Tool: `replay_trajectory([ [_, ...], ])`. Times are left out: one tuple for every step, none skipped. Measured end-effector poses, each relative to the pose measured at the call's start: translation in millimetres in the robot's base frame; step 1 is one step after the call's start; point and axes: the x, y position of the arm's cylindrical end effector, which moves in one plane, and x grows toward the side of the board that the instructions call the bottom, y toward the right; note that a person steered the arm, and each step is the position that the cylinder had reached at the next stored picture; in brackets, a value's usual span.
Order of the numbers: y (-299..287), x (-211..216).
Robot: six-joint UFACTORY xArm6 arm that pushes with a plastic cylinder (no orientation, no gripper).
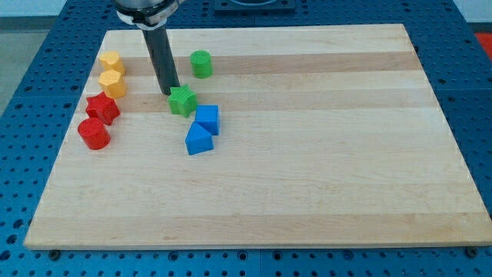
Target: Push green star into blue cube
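The green star (183, 101) lies on the wooden board (307, 154), left of centre. The blue cube (207, 119) sits just to its lower right, nearly touching it. My tip (173, 92) stands at the star's upper left edge, touching or almost touching it. The rod rises from there to the view's top.
A blue wedge-like block (198, 140) lies just below the blue cube. A green cylinder (201, 64) is above the star. Two yellow blocks (112, 63) (113, 83), a red star (103, 108) and a red cylinder (94, 133) stand at the view's left.
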Motion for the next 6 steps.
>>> replay_trajectory([
  [-14, 2],
  [-20, 17],
  [-15, 24],
  [6, 24],
  [25, 24],
  [37, 24],
])
